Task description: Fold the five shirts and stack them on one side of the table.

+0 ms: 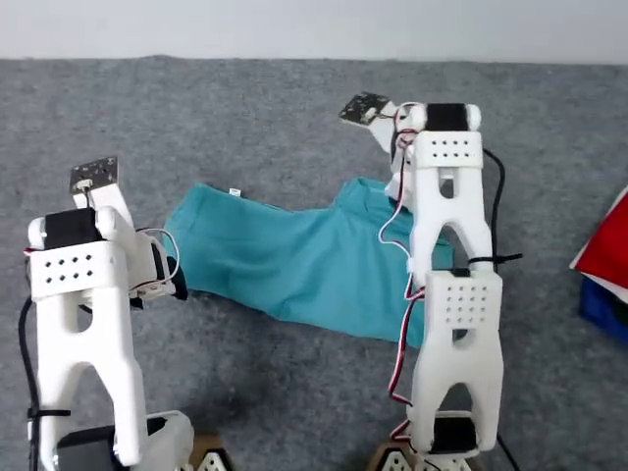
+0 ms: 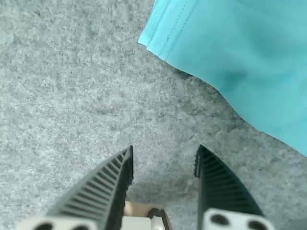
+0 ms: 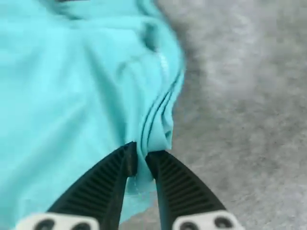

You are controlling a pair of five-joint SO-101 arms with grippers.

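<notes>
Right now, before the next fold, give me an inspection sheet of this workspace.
Surface: grey carpet-like table cover, lying flat.
Job's things: teal shirt mid-table, apparently part-folded; red garment on top of a blue garment at the robot's right side, both cut off by the frame.
Clutter: nothing seen.
Grippers: left end effector open over the cover, near a shirt corner but apart from it; right end effector shut on the teal shirt's bunched edge.
Cables: red and white wires run along the right arm; a black cable loops beside it.
Surroundings: pale wall strip beyond the far edge.
</notes>
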